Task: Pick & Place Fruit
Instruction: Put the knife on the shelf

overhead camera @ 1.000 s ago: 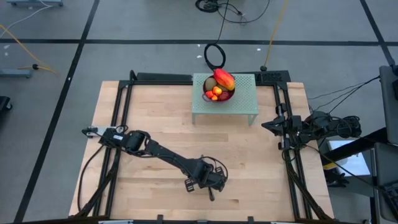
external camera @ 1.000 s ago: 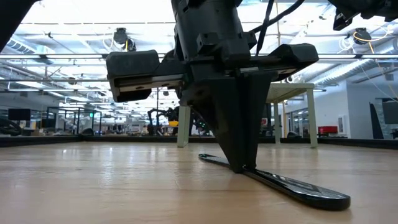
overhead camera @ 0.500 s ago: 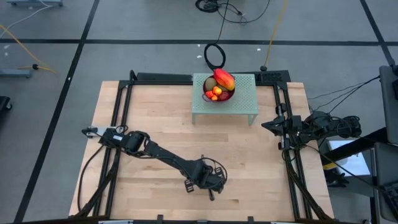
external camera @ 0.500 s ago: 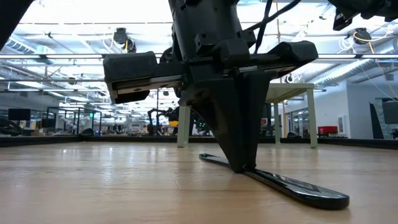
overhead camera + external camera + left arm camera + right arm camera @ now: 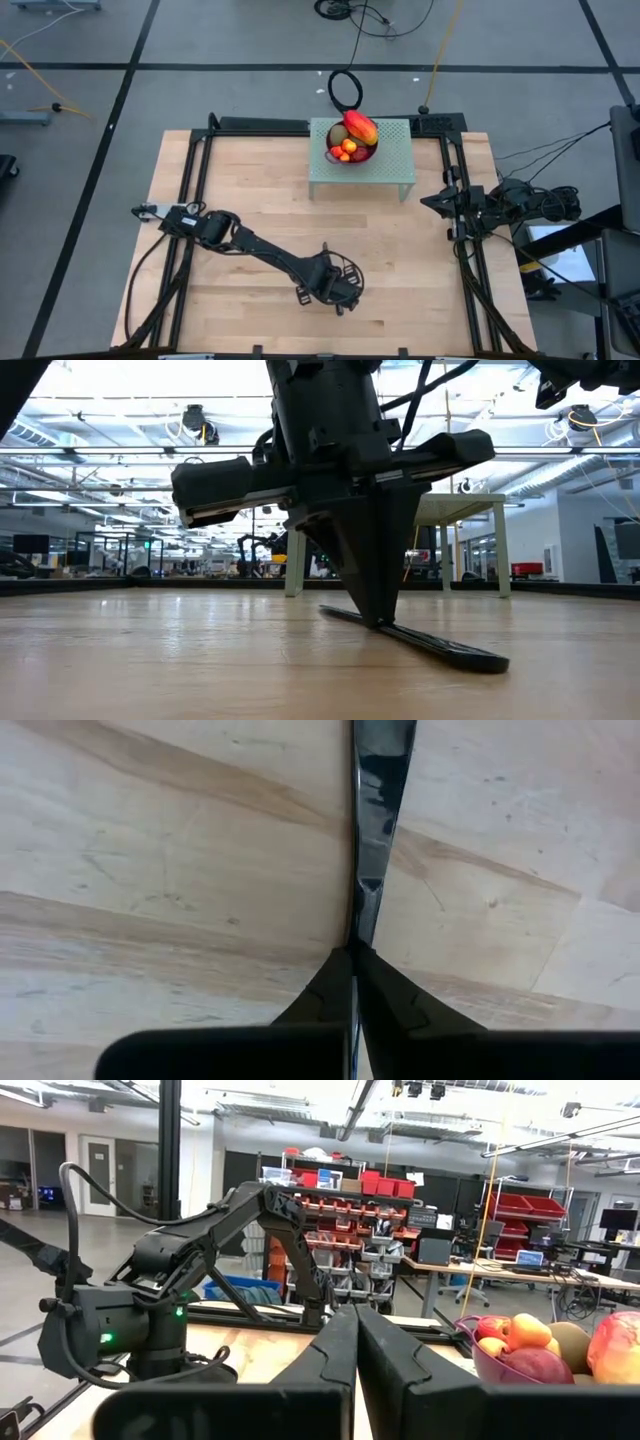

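The fruit point(image 5: 352, 138) is piled in a purple bowl point(image 5: 362, 156) on a pale green perforated stand point(image 5: 392, 165) at the table's far side. A red-yellow mango point(image 5: 361, 127) lies on top, with small orange pieces point(image 5: 347, 147) below it. The right wrist view shows the fruit point(image 5: 545, 1342) in its bowl point(image 5: 495, 1367). My left gripper point(image 5: 375, 622) is near the table's front middle, shut on a long dark knife point(image 5: 440, 647). My right gripper point(image 5: 356, 1312) waits shut at the table's right edge. My left gripper pinches the knife's two flat sides point(image 5: 363, 925) between its fingertips, on a thin glossy stretch nearer the knife's far end. The fingers point(image 5: 385, 585) point steeply down from above. The knife stays low along the table; whether its near end point(image 5: 490, 660) is lifted, I cannot tell.
The bare wooden tabletop point(image 5: 250, 190) stretches between the left arm and the stand. A black frame point(image 5: 200, 150) runs along the table's edges. The right arm point(image 5: 480, 205) is folded at the right edge.
My left gripper has stayed in place, shut on the knife, and has tipped a little. The knife has swung about the fingers: its near end has moved back toward the gripper in the low view.
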Controlling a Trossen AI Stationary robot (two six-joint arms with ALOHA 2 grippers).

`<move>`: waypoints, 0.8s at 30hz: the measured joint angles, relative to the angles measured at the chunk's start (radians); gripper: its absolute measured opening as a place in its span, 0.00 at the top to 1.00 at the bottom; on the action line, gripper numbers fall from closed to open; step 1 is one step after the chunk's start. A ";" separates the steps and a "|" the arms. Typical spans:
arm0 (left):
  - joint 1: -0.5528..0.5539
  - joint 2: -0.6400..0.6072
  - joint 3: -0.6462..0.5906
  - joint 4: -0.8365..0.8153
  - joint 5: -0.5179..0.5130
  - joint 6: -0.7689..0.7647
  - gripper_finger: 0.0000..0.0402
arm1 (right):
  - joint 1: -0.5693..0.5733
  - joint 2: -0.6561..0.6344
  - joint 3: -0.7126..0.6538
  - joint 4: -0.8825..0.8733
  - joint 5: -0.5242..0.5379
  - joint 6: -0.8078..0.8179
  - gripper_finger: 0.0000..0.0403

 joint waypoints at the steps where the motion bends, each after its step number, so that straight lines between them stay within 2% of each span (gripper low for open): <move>1: 0.001 0.000 0.000 0.005 0.001 0.008 0.99 | 0.000 0.000 0.000 0.000 0.000 0.000 1.00; 10: 0.004 0.000 0.000 0.026 -0.003 0.045 0.91 | 0.000 0.000 0.000 0.000 0.000 0.002 1.00; 24: 0.008 0.000 0.001 0.061 -0.007 0.042 0.61 | 0.000 0.000 0.000 0.000 0.000 0.002 1.00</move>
